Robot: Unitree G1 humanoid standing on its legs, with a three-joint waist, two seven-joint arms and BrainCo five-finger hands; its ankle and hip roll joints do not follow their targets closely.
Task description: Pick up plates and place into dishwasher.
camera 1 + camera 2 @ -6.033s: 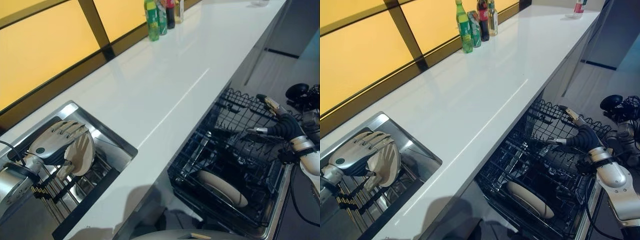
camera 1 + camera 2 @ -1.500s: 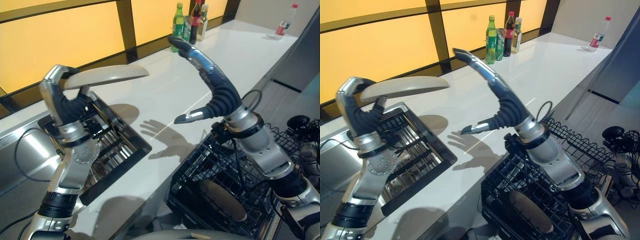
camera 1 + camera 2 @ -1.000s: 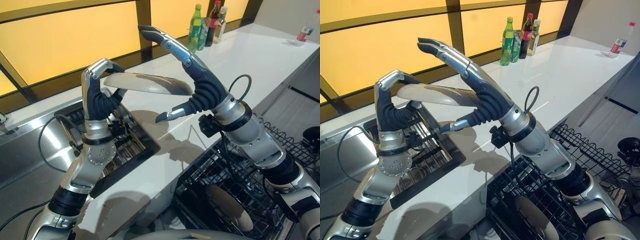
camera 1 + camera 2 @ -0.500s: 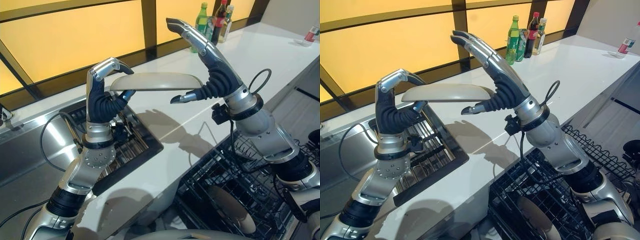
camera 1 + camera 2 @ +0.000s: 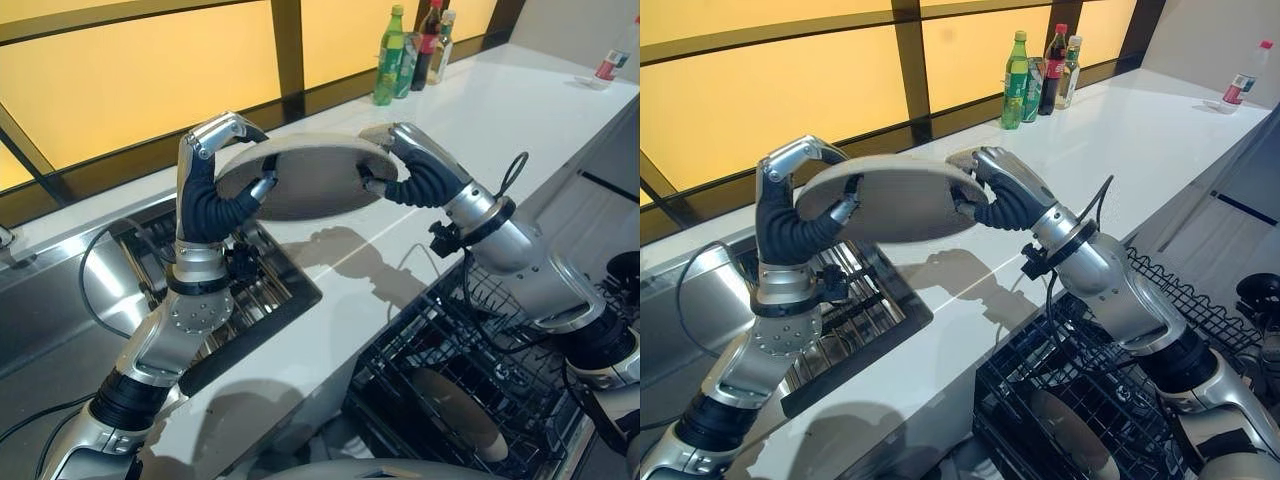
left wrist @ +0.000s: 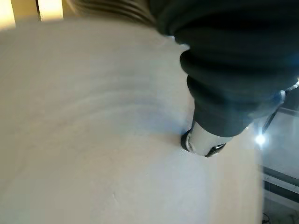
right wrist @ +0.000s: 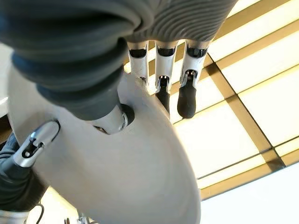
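We see a long white counter (image 5: 500, 110) running far-right, backed by amber wall panels (image 5: 130, 80) with dark frames. At the near left a steel sink (image 5: 90, 290) is sunk in it, with a dark wire rack (image 5: 265, 290) inside. At the far end of the counter stand bottles (image 5: 405, 50), one green; a further small bottle (image 5: 607, 67) sits far right. Below the counter edge, near right, the dishwasher rack (image 5: 450, 370) is pulled out, with one beige plate (image 5: 460, 412) already lying in it.

The plate (image 5: 890, 197) being handled is held in the air over the counter just right of the sink, well above the dishwasher rack. Nothing lies between it and the rack but the right arm itself. It is tilted, underside toward us, its broad face running left to right between the two hands.

Left hand (image 5: 790, 215): fingers curled over the plate's left rim, thumb under, gripping it. Right hand (image 5: 1002, 195): fingers wrapped over the right rim, thumb pressed on the underside, gripping too.
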